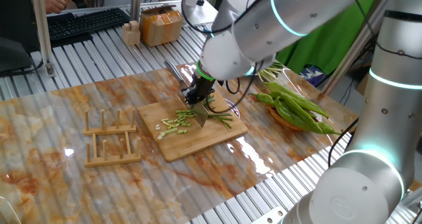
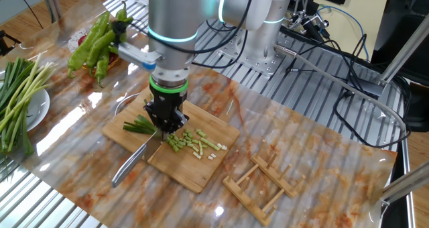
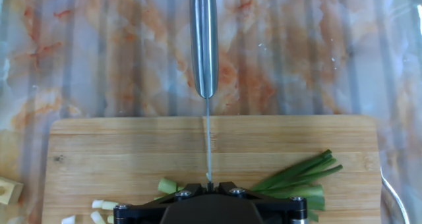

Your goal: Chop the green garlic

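From one fixed view, your gripper (image 1: 199,99) is clamped on the knife (image 1: 200,116), blade down on the cutting board (image 1: 198,137). The green garlic (image 1: 221,119) lies across the board, cut bits on one side, long leaves on the other.

From the other fixed view, keep the blade square across the stalks and slide over only a little for each cut.

In the hand view, the leaves fan out to the right, so press straight down.

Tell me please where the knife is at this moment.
The knife is held in the claw over the cutting board. In the other fixed view its handle juts past the board's near-left edge, between uncut stalks and chopped green garlic.
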Controlling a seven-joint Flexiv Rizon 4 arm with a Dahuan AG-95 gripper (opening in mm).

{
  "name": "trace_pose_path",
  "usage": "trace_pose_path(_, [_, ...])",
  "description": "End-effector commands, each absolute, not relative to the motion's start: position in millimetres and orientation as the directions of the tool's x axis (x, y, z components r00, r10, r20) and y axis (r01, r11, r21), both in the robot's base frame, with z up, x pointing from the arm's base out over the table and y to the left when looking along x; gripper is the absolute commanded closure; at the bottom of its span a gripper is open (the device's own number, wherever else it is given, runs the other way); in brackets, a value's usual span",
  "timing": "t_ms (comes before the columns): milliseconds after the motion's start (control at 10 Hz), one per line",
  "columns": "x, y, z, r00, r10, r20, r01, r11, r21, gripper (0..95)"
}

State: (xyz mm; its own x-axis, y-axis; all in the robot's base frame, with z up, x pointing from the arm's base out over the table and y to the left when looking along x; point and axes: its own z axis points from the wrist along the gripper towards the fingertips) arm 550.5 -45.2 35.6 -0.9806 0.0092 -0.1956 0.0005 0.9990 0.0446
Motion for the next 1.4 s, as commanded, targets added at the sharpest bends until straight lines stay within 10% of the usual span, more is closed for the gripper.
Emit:
trace_pose_path(100, [553,-41,29,-0.989,0.013,-0.145,0.006,0.999,0.054,95.0])
trace_pose_path(1400, [549,-36,41,-0.992,0.015,-0.128,0.01,0.999,0.037,95.0])
